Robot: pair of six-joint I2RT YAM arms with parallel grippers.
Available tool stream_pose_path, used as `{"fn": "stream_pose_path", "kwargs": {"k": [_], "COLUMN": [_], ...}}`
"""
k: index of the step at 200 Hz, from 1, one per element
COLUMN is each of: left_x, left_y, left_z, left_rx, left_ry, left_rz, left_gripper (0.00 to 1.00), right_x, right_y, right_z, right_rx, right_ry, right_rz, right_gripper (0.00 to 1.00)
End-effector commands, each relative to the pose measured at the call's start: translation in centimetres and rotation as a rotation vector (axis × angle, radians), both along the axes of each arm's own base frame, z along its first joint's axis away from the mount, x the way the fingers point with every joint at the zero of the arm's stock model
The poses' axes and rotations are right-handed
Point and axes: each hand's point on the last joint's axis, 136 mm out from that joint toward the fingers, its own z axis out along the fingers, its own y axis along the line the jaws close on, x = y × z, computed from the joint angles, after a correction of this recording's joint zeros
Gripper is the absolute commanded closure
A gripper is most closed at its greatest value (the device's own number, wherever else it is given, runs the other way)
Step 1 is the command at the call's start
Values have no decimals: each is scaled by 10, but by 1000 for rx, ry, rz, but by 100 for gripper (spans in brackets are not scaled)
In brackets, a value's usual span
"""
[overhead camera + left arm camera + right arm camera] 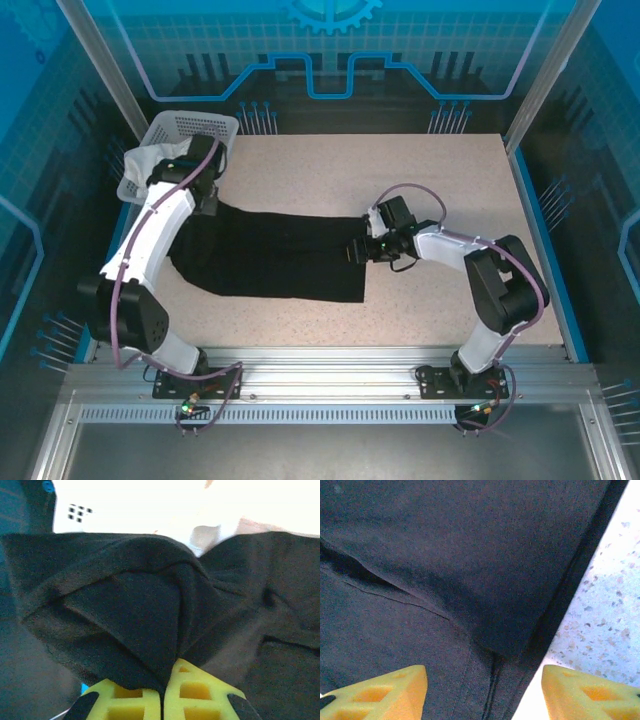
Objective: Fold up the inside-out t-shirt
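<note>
A: Where is the black soft-fabric t-shirt [270, 255]?

B: Spread in a long dark band across the middle of the speckled beige tabletop [420, 170], running from the far left toward the centre. Its right edge is straight. No print shows on the face turned up.

A: Is anything holding it?

B: The left gripper [205, 198] is at the shirt's far-left end. In the left wrist view its yellow fingers [192, 692] are pressed together, with black cloth [125, 605] pinched between them. Creases and a folded hem fan out from the pinch.

A: And the other side?

B: The right gripper [356, 250] sits at the shirt's right edge. From the right wrist camera its two yellow fingers [385, 690] stand wide apart with nothing between them. One is over the fabric [445, 555], the other over bare table. A seam line and the shirt's edge run between them.

A: What's around it?

B: A white perforated plastic basket [195, 125] sits at the table's far-left corner, just beyond the left gripper. A white cloth [148, 165] spills over its left rim.
</note>
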Motion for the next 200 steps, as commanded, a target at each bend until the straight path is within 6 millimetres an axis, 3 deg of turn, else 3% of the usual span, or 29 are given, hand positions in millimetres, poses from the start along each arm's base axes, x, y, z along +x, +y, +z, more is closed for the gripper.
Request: {"fn": "stream_pose_path", "kwargs": {"k": [1,22,61,82,88,99,107,127,139,156,178,200], "left_x": [-7,-10,-7,4,8,16,20,29,30,20,-7,-41], "left_y": [-40,-92,-226,-308,-334,-373,-390,-394,-381,-355,-310,-287], "left_z": [-4,-21,-59,-70,-69,-68,-69,-61,-52,-41,-54,-73], "left_rx": [-111,-250,-563,-787,-874,-1009,-1063,-1065,-1035,-1029,-1014,-979], "left_ry": [13,25,106,136,141,161,182,156,119,75,58,53], "left_rz": [-22,-52,-163,-226,-250,-276,-287,-305,-315,-321,-268,-263], "left_gripper": [100,100,100,85,82,64,48,32,23,21,21,21], "right_x": [6,7,7,8,1,-3,-5,-10,-11,-10,-3,5], "right_y": [-7,-24,-56,-70,-77,-86,-92,-98,-98,-92,-56,-12], "right_z": [20,26,36,40,32,29,28,31,34,38,55,62], "right_rx": [22,-4,-24,-45,-59,-67,-68,-64,-57,-24,66,70], "right_ry": [-38,-54,-76,-93,-76,-66,-62,-66,-76,-99,-155,-179], "right_rz": [-21,-50,-124,-161,-173,-198,-216,-237,-245,-235,-131,-23], "right_gripper": [36,35,33,31,30,29,29,28,27,26,25,24]}}
